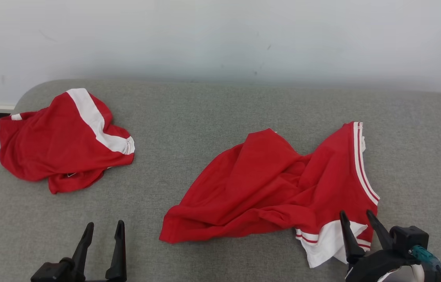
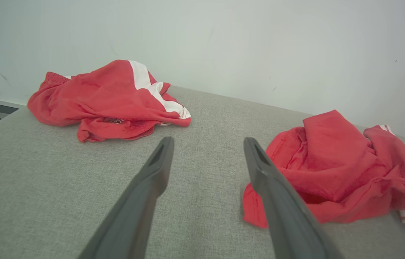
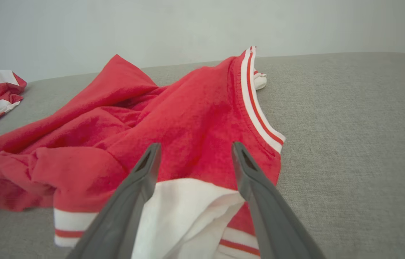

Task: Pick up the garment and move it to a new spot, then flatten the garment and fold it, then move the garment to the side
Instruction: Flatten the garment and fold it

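Note:
A crumpled red garment (image 1: 271, 188) with white-and-red striped trim lies right of centre on the grey surface; it appears as the red heap (image 2: 339, 165) in the left wrist view and as the spread red cloth (image 3: 145, 129) in the right wrist view. My right gripper (image 1: 357, 217) is open, hovering over its white lower corner, fingers (image 3: 141, 180) astride the white patch without holding it. My left gripper (image 1: 103, 229) is open over bare fabric at the front left, well left of the garment's hem.
A second red garment (image 1: 63, 141) with a white band lies bunched at the far left, near the grey cushion's (image 1: 204, 117) left edge. A pale wall (image 1: 220, 35) stands behind. Bare grey surface lies between the two garments.

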